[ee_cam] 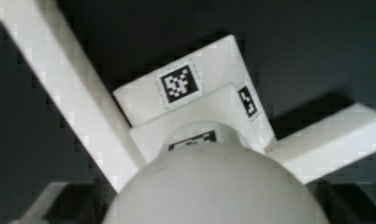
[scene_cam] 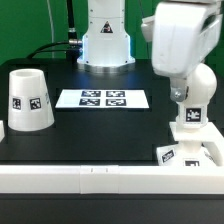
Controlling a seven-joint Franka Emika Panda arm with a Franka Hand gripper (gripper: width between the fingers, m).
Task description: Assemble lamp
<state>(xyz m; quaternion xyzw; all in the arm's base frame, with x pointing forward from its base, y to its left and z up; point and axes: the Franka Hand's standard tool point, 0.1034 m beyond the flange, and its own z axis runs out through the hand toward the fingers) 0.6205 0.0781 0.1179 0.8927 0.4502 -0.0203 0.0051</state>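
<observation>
The white bulb (scene_cam: 189,120), with a tag on its side, stands upright over the flat square base (scene_cam: 196,153) at the front of the exterior view's right. My gripper (scene_cam: 186,102) comes down from above and is shut on the bulb's upper part. In the wrist view the bulb's round head (ee_cam: 194,180) fills the space between the jaws of my gripper (ee_cam: 199,208). The tagged base (ee_cam: 188,85) lies beyond it. The tapered shade (scene_cam: 28,100) stands upright, apart, at the exterior view's left.
The base sits in the corner of a white rail (scene_cam: 100,178) along the table's front edge, which also shows in the wrist view (ee_cam: 60,80). The marker board (scene_cam: 102,98) lies mid-table. The robot's pedestal (scene_cam: 105,45) stands behind it.
</observation>
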